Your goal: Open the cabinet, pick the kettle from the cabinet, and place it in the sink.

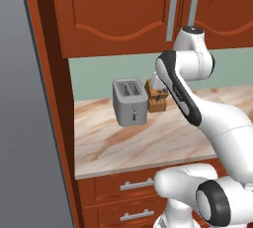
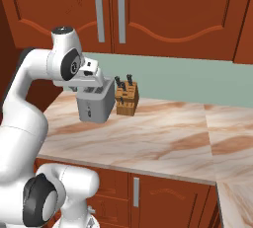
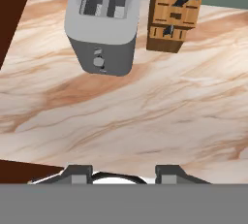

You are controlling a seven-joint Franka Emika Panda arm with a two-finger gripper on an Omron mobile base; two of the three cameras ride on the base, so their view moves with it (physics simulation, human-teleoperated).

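The cabinet (image 1: 113,5) (image 2: 163,5) hangs over the counter with both arched doors shut. Its two long grey bar handles (image 1: 172,10) (image 2: 99,12) stand side by side. No kettle shows, since the doors hide whatever is inside, and the sink is out of view. My gripper (image 2: 96,79) (image 3: 123,172) hovers below the doors, above the counter and close to the toaster. It points down, and its fingertips (image 3: 77,172) stand apart, open, with nothing between them. In the left base view my own forearm covers most of the hand.
A boxy grey toaster (image 1: 129,101) (image 2: 95,104) (image 3: 104,24) and a wooden knife block (image 1: 157,101) (image 2: 127,98) (image 3: 177,14) stand at the back of the marbled countertop (image 1: 148,138) (image 2: 148,138). Drawers (image 1: 136,185) sit below. A tall grey panel (image 1: 20,123) closes the left side.
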